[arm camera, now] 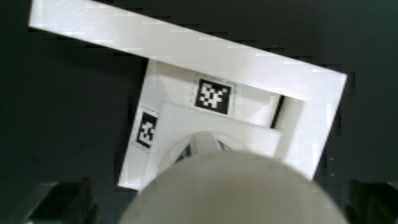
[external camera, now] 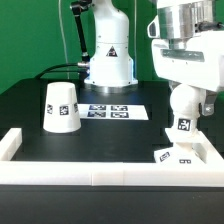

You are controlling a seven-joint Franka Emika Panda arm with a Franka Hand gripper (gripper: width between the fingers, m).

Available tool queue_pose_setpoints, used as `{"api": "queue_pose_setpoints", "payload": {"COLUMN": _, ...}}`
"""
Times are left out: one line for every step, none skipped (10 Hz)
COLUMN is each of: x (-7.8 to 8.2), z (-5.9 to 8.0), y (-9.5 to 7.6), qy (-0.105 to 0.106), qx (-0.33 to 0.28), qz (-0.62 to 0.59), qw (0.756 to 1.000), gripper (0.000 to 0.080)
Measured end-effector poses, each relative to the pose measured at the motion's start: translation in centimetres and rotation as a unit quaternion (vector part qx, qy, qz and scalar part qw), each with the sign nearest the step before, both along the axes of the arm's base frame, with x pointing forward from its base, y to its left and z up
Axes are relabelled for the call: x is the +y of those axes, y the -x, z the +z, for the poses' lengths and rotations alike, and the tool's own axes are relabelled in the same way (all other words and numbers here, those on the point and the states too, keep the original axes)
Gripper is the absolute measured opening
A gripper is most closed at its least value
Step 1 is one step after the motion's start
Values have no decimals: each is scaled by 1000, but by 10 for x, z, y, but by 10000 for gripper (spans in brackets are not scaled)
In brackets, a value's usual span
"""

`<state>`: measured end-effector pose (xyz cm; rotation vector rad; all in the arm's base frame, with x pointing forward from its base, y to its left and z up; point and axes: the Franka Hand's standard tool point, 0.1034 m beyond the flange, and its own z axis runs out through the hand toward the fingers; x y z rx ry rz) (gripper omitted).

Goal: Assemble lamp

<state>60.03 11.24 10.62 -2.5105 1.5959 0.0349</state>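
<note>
The white ball-shaped bulb (external camera: 183, 108) stands neck down on the low flat base block (external camera: 170, 154), which lies in the front corner on the exterior view's right. My gripper (external camera: 186, 95) hangs over the bulb, open, one finger on each side of the ball. In the wrist view the bulb (arm camera: 240, 185) fills the space between the dark fingers (arm camera: 68, 203), which stand clear of it. The tagged base block (arm camera: 222, 105) lies beneath. The truncated-cone shade (external camera: 60, 107) stands apart at the exterior view's left, wide end down.
The marker board (external camera: 112, 112) lies flat between the shade and the bulb. A long white rail (external camera: 100, 171) edges the table's front and both sides, and the base block rests against it (arm camera: 196, 45). The arm's white pedestal (external camera: 108, 55) stands at the back.
</note>
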Motion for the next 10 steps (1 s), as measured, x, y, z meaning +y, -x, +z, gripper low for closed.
{"api": "queue_pose_setpoints", "payload": {"x": 1, "z": 0, "y": 0, "qy": 3, "qx": -8, "qz": 47, "qw": 999, "gripper": 698}}
{"api": "queue_pose_setpoints", "payload": {"x": 2, "z": 1, "y": 0, "qy": 5, "qx": -12, "qz": 76, "qw": 997, "gripper": 698}}
{"api": "queue_pose_setpoints", "payload": {"x": 4, "z": 1, "y": 0, "qy": 10, "qx": -20, "qz": 132, "qw": 991, "gripper": 698}}
{"api": "queue_pose_setpoints", "payload": {"x": 5, "z": 1, "y": 1, "qy": 15, "qx": -27, "qz": 177, "qw": 984, "gripper": 698}}
{"api": "queue_pose_setpoints", "payload": {"x": 5, "z": 1, "y": 0, "qy": 17, "qx": -31, "qz": 203, "qw": 978, "gripper": 698}}
{"api": "queue_pose_setpoints", "payload": {"x": 4, "z": 1, "y": 0, "qy": 21, "qx": -39, "qz": 252, "qw": 967, "gripper": 698}}
{"api": "queue_pose_setpoints", "payload": {"x": 4, "z": 0, "y": 0, "qy": 23, "qx": -43, "qz": 283, "qw": 958, "gripper": 698}}
{"api": "queue_pose_setpoints", "payload": {"x": 4, "z": 0, "y": 0, "qy": 24, "qx": -46, "qz": 303, "qw": 952, "gripper": 698}}
{"api": "queue_pose_setpoints", "payload": {"x": 4, "z": 0, "y": 0, "qy": 27, "qx": -52, "qz": 338, "qw": 939, "gripper": 698}}
{"api": "queue_pose_setpoints", "payload": {"x": 3, "z": 0, "y": 0, "qy": 35, "qx": -59, "qz": 390, "qw": 918, "gripper": 698}}
